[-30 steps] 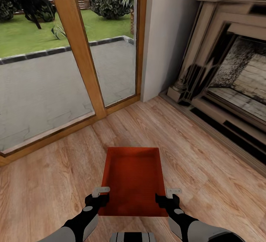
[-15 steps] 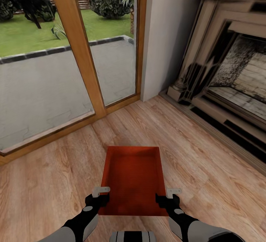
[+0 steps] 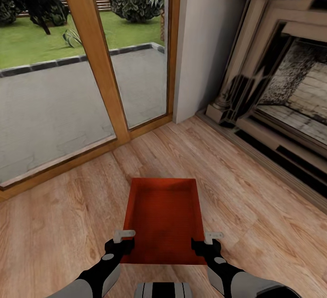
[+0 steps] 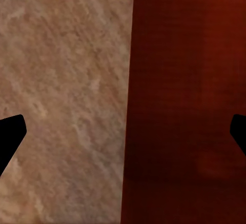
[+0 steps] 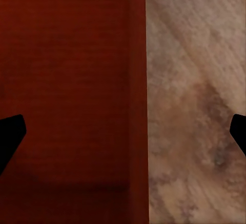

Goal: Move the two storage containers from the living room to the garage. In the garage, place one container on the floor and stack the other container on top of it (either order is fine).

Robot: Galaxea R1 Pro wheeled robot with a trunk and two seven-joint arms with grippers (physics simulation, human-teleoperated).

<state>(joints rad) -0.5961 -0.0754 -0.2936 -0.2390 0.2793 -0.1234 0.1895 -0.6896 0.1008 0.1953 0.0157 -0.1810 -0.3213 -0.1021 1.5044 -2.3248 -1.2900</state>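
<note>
Task status: early stage. The left gripper straddles the left wall of one storage container, jaws spread wide, one fingertip either side of the wall. The container sits at 6 o'clock over the living room plank floor. The right gripper likewise straddles the right wall. Transport to the garage and stacking remain.

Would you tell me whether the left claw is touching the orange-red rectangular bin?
Cannot tell. In the left wrist view the fingertips straddle the orange-red rectangular bin's wall, wide apart; no contact or gap shows plainly.
</note>
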